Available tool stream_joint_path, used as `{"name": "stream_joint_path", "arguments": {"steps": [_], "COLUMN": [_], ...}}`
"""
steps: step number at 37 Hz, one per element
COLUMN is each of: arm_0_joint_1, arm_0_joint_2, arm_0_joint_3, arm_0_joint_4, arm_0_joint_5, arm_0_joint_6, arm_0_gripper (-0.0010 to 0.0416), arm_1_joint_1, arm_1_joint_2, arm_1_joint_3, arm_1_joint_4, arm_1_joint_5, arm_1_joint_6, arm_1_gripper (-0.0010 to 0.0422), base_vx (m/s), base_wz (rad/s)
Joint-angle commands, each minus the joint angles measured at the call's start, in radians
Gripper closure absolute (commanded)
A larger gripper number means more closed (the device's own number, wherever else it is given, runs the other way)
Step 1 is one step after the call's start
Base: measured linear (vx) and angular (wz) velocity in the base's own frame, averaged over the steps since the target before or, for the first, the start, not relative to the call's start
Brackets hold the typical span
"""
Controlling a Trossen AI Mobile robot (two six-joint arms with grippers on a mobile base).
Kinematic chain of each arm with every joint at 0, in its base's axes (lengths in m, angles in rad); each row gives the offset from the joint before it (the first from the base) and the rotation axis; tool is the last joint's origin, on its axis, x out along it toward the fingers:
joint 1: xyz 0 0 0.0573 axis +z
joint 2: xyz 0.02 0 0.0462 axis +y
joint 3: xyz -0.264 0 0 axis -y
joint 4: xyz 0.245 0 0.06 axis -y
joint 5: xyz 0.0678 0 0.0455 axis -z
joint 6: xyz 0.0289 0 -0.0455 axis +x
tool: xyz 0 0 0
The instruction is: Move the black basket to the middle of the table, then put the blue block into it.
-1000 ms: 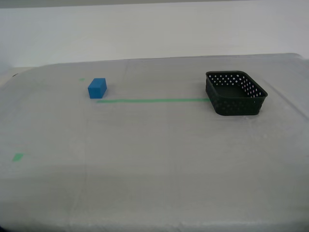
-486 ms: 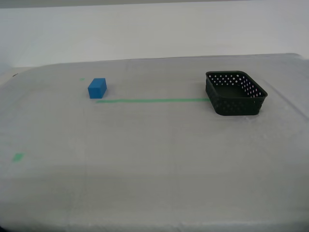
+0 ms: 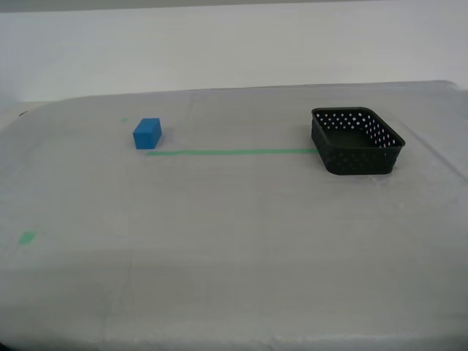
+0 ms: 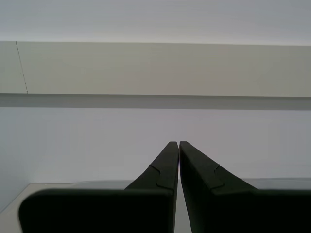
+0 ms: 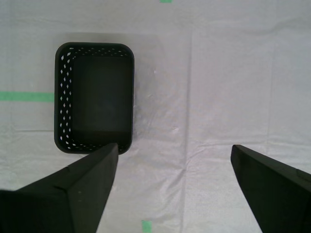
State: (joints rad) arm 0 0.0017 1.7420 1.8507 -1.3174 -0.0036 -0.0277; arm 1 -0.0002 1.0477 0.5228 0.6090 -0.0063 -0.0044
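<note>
My first gripper hangs above the surface with jaws spread wide, holding nothing. My second gripper is closed, empty, aimed at the wall. The black basket sits near the surface's far edge, well apart from the blue block. Judged light, rigid, perforated plastic; a pinch over one thin wall should hold it.

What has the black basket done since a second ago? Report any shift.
No. The black basket sits at the same end of the green tape strip in the exterior view.
</note>
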Motion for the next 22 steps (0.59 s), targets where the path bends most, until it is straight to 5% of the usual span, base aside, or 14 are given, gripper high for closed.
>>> {"name": "stream_joint_path", "arguments": {"steps": [1,6,22], "arm_0_joint_1": [0.002,0.003,0.008], "arm_0_joint_2": [0.0,0.0,0.0], "arm_0_joint_3": [0.001,0.001,0.001], "arm_0_joint_4": [-0.004,-0.003,-0.001], "arm_0_joint_5": [-0.002,-0.002,-0.018], "arm_0_joint_6": [0.031,0.043,0.101], "arm_0_gripper": [0.0038,0.0001,0.0005], "arm_1_joint_1": [0.0,0.0,0.0], "arm_1_joint_2": [0.0,0.0,0.0], "arm_1_joint_3": [0.0,0.0,0.0], "arm_1_joint_4": [0.006,0.006,0.006], "arm_1_joint_5": [-0.001,-0.001,-0.001], "arm_1_joint_6": [0.002,0.002,0.002], "arm_1_gripper": [0.0412,0.0412,0.0412], "base_vx": [0.0,0.0,0.0], "base_wz": [0.0,0.0,0.0]}}
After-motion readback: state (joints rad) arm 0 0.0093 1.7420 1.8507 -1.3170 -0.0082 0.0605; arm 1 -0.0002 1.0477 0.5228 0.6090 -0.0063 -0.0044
